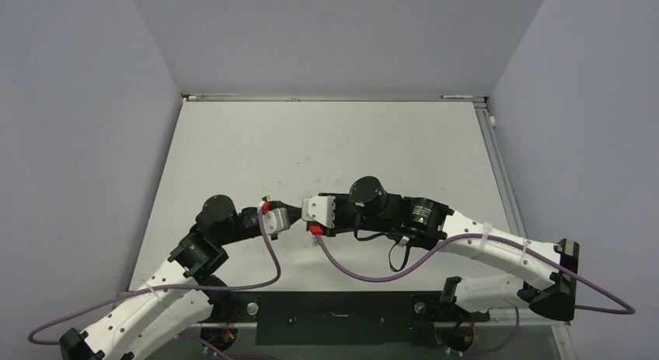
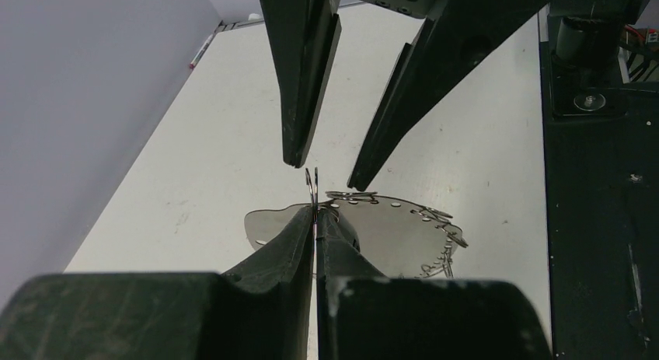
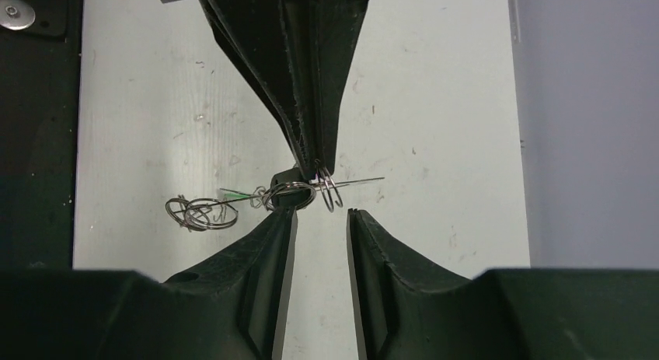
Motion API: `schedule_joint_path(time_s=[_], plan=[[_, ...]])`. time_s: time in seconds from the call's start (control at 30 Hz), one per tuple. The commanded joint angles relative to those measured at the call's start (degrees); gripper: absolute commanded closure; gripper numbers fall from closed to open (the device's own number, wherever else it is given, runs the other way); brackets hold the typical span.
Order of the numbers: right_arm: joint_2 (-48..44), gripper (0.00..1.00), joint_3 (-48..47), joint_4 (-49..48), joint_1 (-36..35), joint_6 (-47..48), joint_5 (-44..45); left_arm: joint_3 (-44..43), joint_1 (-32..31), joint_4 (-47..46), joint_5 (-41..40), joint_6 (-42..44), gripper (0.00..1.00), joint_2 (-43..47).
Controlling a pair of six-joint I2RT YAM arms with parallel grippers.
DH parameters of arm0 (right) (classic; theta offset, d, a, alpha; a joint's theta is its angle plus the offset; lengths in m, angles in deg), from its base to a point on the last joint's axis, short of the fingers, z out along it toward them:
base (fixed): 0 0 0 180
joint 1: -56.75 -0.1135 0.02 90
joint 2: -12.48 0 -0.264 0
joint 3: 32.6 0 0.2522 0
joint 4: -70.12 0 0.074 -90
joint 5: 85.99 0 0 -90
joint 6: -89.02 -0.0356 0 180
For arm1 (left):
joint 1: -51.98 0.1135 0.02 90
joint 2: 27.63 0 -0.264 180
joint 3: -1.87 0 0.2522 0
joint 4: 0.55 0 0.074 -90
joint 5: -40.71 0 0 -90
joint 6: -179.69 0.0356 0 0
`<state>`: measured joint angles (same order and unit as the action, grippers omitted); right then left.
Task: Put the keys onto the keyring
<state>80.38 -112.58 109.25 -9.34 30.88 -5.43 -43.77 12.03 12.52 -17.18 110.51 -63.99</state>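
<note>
- The left pincer (image 2: pixel 315 214) has its jaws pressed flat together on a thin coil of the keyring (image 3: pixel 329 190). The wire stands just proud of its tips.
- In the right wrist view, a bunch of small silver rings (image 3: pixel 203 213) hangs farthest out from the left pincer's tips. Nearer in comes the green tag (image 3: pixel 242 195). Hard against the tips is a small dark piece that may be the black head of a key (image 3: pixel 280 178). Past the tips, on the other side, the edge of a flat metal plate pokes out a short way.
- The long axis looks roughly level and crosswise to the fingers of both pincers, with the plate's bare end pointing away from the bunch. I cannot tell whether the far bunch rests on the table (image 1: pixel 326 142) or hangs above it.
- By the look of it, the keyring is very light, and its thin steel is springy and slick.
  - It is likely to swing and twist about this one pinch, and the rings will probably swing in their holes along the plate's edge.
  - The plate is probably best held close to the pinch, where it flexes least.
  - A key is probably best taken by its head, flat faces against the pads.
- The right pincer (image 3: pixel 320 214) has its jaws apart with nothing between them. Its tips sit just short of the coil, one to either side of it.
</note>
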Motion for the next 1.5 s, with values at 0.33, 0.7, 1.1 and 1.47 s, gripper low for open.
schedule_joint_path(time_s=[0.33, 0.7, 1.1, 1.47], plan=[[0.8, 0.69, -4.5, 1.0, -1.0, 3.9, 0.9, -3.7, 0.0, -1.3, 0.8, 0.6, 1.00, -0.3], [2.1, 0.73, -4.2, -1.0, -2.2, 5.0, 1.6, -3.6, -0.4, -1.3, 1.1, 0.7, 1.00, -0.2], [3.3, 0.79, -5.3, -0.9, -2.6, 6.3, 4.1, -3.8, -1.2, -0.2, 0.0, 1.7, 1.00, 0.1], [2.8, 0.77, -6.6, 1.0, -2.6, 6.6, 4.0, -4.0, -1.5, 0.5, -1.4, 2.3, 1.00, 0.1]])
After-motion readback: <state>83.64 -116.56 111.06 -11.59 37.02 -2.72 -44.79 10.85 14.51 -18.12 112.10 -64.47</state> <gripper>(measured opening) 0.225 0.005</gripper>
